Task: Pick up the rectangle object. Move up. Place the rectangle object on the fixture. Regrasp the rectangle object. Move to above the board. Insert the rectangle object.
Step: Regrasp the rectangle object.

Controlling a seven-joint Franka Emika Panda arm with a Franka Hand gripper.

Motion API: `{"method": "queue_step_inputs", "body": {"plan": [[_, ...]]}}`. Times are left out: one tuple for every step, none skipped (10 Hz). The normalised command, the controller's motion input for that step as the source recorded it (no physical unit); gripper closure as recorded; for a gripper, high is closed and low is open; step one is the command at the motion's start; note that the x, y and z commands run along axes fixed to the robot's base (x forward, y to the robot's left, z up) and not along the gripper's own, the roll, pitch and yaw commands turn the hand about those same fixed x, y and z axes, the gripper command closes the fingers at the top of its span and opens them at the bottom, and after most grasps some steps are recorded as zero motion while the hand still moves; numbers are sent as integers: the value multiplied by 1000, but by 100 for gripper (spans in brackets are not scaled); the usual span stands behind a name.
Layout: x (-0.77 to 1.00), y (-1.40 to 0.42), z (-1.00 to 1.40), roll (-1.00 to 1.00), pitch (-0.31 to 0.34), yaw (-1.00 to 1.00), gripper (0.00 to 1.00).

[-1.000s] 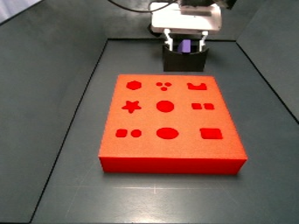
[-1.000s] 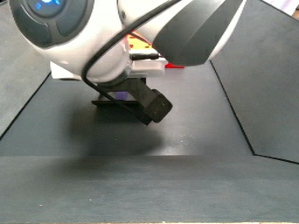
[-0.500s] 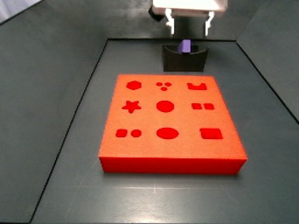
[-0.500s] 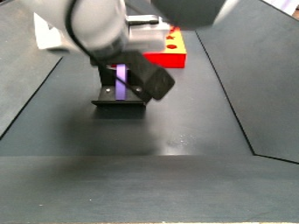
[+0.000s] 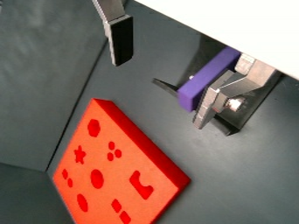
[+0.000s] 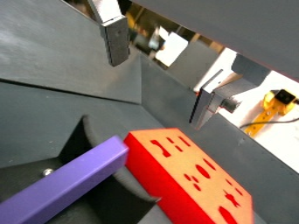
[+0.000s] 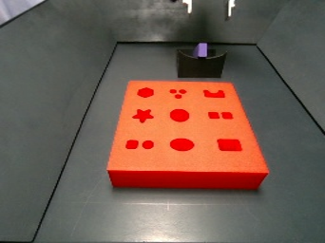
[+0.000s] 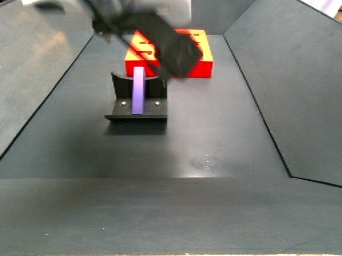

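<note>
The purple rectangle object [image 7: 202, 49] stands in the notch of the dark fixture [image 7: 200, 65] at the far end of the floor, beyond the red board [image 7: 184, 128]. My gripper [image 7: 210, 6] is open and empty, high above the fixture, with only its fingertips showing at the frame's upper edge. In a side view the block [image 8: 139, 90] leans on the fixture [image 8: 136, 112], with the board [image 8: 198, 58] behind. In both wrist views the fingers [image 5: 119, 39] [image 6: 117, 44] stand wide apart with nothing between them; the block [image 5: 208, 77] [image 6: 70, 179] lies below.
The board's cut-outs include a star [image 7: 143, 116], circles, a hexagon, squares, ovals and a rectangle [image 7: 229, 145]. Dark sloping walls [image 7: 76, 85] border the floor on both sides. A blurred dark part of the arm [image 8: 158, 38] hangs above the fixture.
The gripper has let go of the purple block and risen straight up away from the fixture. The block stays on the fixture.
</note>
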Motion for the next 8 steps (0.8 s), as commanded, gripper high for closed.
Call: {"method": "queue_step_inputs", "body": {"plan": [[-132, -673, 686, 1000, 36, 9, 0], [-135, -577, 561, 1000, 30, 9, 0], [-101, -370, 287, 1000, 24, 8, 0], [-67, -197, 75, 1000, 22, 8, 0], [-24, -22, -16, 1000, 20, 8, 0], [-19, -8, 6, 1000, 21, 9, 0], [-24, -27, 11, 1000, 17, 9, 0], [-32, -28, 7, 1000, 12, 9, 0]]}}
